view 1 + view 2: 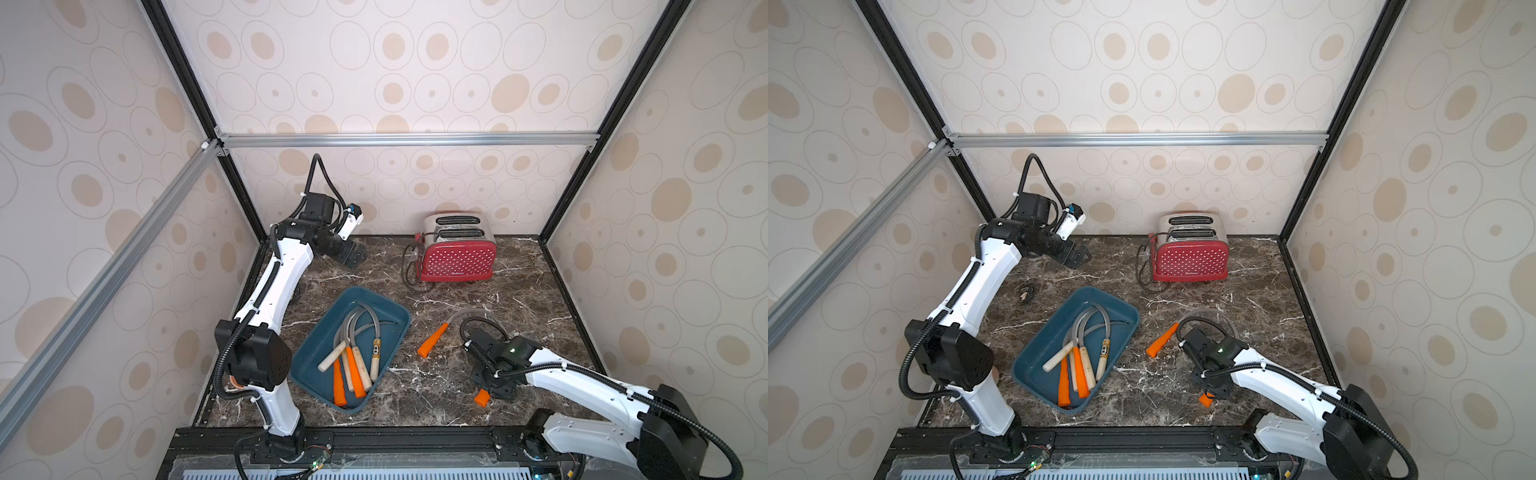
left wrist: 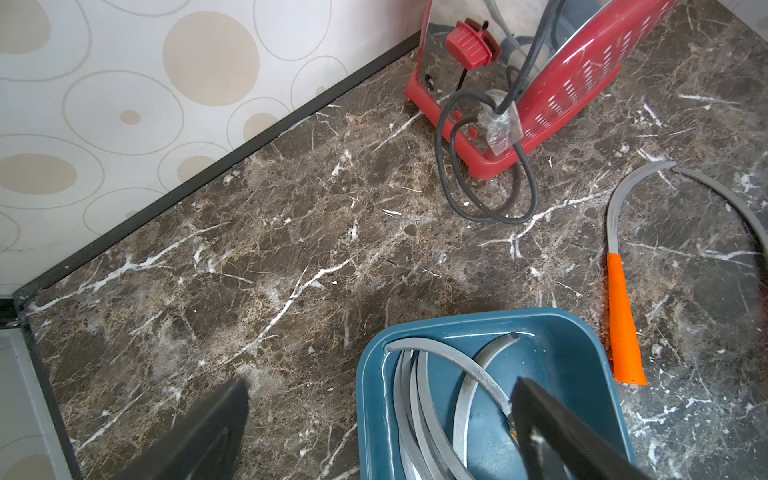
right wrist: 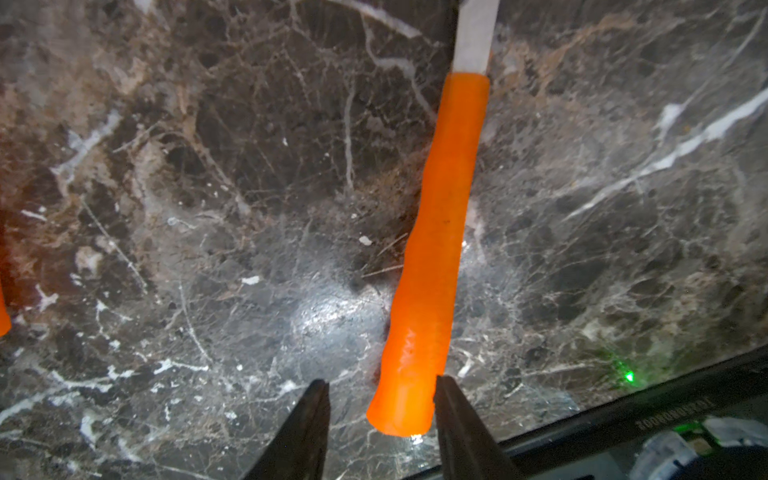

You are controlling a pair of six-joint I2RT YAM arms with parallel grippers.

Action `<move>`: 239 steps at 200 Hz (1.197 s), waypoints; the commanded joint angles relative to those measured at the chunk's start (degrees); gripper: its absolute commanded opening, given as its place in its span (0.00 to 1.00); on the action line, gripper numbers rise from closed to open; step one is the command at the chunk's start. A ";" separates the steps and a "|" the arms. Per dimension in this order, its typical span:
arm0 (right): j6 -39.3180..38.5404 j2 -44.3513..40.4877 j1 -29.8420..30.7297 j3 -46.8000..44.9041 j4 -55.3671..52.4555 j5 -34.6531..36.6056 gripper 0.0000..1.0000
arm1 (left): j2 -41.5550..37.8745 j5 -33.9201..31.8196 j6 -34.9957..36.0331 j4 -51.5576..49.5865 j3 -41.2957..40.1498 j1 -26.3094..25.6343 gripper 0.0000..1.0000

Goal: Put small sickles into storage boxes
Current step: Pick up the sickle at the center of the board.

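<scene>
Partly open and empty, the right end effector (image 3: 382, 382) straddles just the butt of an orange sickle (image 3: 440, 232) on the surface (image 3: 208, 166) outside the tray (image 1: 324, 332), so an end grip could swing loose.

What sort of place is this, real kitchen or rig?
Probably a robot test cell, not a kitchen: wallpapered panels on an aluminium frame, a marble-look tabletop, a toaster as prop.

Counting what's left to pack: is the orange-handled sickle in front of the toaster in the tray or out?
Out. The orange-handled sickle lies on the marble tabletop beside the teal tray, apart from its rim.
</scene>
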 commanded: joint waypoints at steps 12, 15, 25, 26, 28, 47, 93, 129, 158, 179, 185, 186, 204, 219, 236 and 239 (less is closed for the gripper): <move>3.42 0.59 -1.00 -2.82 1.46 -1.20 0.48 | 0.62 1.42 0.86 -0.46 -0.07 0.00 0.99; 3.58 0.43 -1.14 -3.04 1.50 -1.36 0.48 | 0.67 1.39 0.86 -0.51 -0.08 -0.04 0.99; 3.71 -0.04 -1.39 -3.57 1.78 -1.71 0.48 | 0.55 1.43 0.97 -0.51 -0.05 -0.02 0.99; 3.72 -0.09 -1.38 -3.61 1.79 -1.77 0.48 | 0.54 1.43 0.91 -0.51 -0.05 0.00 0.99; 3.72 -0.18 -1.50 -3.72 1.85 -1.83 0.48 | 0.55 1.36 0.94 -0.45 -0.05 0.01 0.99; 3.90 -0.92 -2.06 -4.57 2.09 -2.08 0.49 | 0.53 1.50 1.01 -0.41 -0.08 0.01 0.99; 3.12 0.41 -3.46 -6.44 4.45 -3.19 0.49 | 1.15 2.29 -0.28 -0.03 1.32 0.01 0.99; 2.45 1.63 -4.02 -6.90 6.10 -3.38 0.49 | 1.18 2.10 -0.48 0.02 1.26 0.01 0.99; 1.88 2.18 -4.66 -7.20 6.81 -3.41 0.47 | 0.97 1.90 -0.37 0.02 0.66 0.01 0.99; 1.50 2.64 -5.22 -7.80 7.40 -3.56 0.46 | 0.89 1.90 -0.46 0.08 0.64 -0.02 0.99; 1.44 2.79 -5.38 -7.97 7.52 -3.66 0.45 | 0.85 1.92 -0.46 0.10 0.49 -0.01 0.99; 1.44 2.81 -5.35 -8.00 7.52 -3.66 0.45 | 0.82 1.93 -0.41 0.10 0.44 -0.04 0.99; 1.26 3.14 -5.58 -8.51 8.11 -3.51 0.44 | 0.75 1.90 -0.46 0.20 0.26 0.00 0.99; 1.11 3.60 -5.75 -8.90 8.52 -3.48 0.41 | 0.79 2.04 -0.46 0.26 0.06 0.00 0.99; 0.83 4.36 -5.77 -9.07 8.92 -3.52 0.39 | 0.79 2.03 -0.46 0.33 0.02 -0.01 0.99; 0.79 4.45 -5.84 -9.02 8.97 -3.45 0.38 | 0.79 1.96 -0.46 0.29 -0.09 0.00 0.99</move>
